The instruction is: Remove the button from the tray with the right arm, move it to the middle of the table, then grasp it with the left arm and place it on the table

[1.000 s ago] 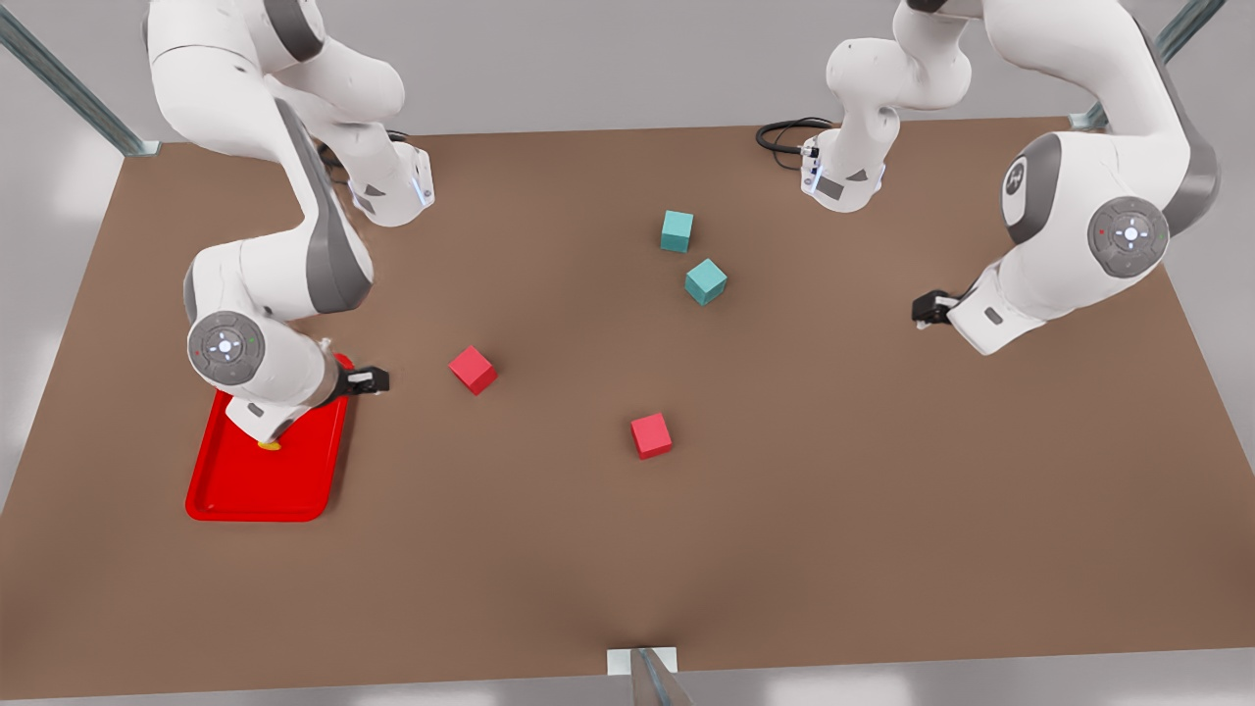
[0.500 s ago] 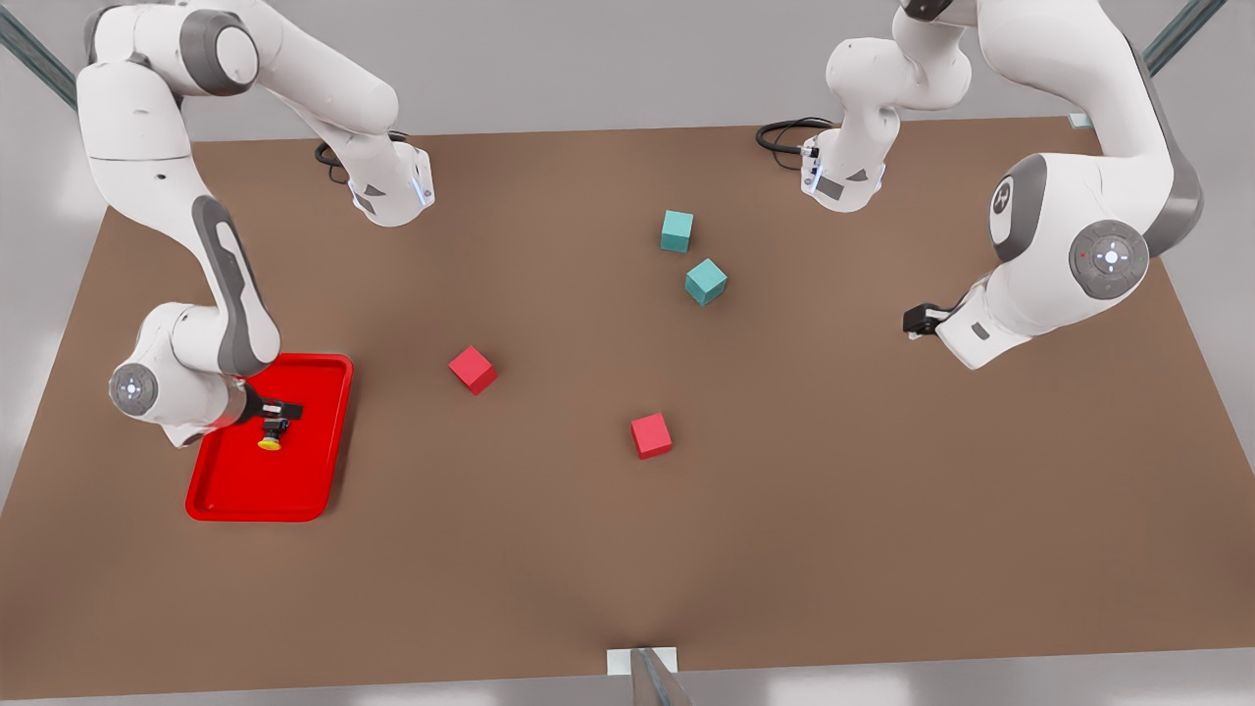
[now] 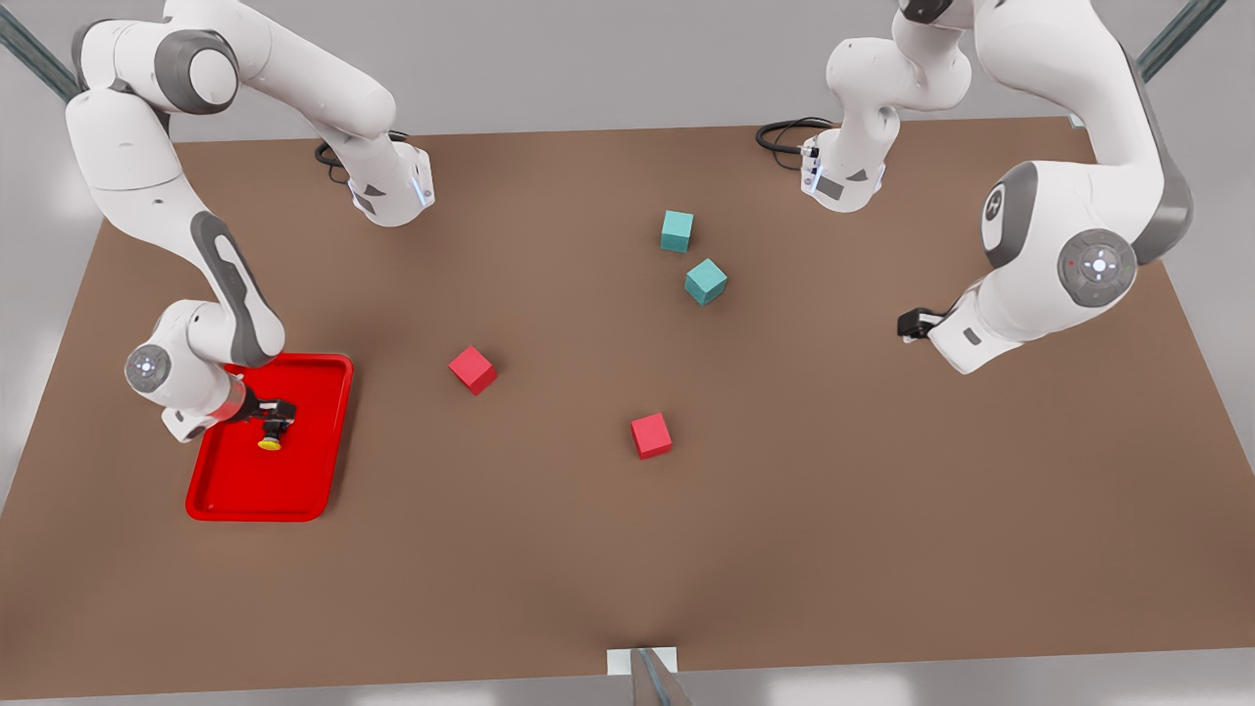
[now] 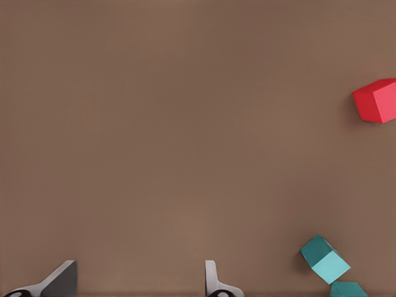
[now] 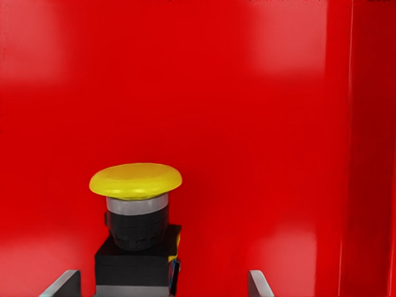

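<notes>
Button point(image 3: 270, 439) sits inside the tray point(image 3: 294, 490), at the front view's left and toward the near side of the table point(image 3: 882, 510), so nothing of the job is finished yet. My right gripper point(image 3: 277, 416) is down at it, touching or just beside its dark body; in the right wrist view the button point(image 5: 137, 229) stands between my two spread fingertips point(image 5: 62, 283), which are not yet clenched on it. As I judge it, the grasp, the lift out, the carry to the middle, the handover and the set-down are all left to do.

Farther in, two red cubes point(image 3: 651, 434) lie near the table's middle, one close to the path I would take from the tray. Beyond them are two teal cubes point(image 3: 705, 280). My left gripper point(image 3: 914, 324) waits over bare table at the front view's right, fingers released and holding nothing.
</notes>
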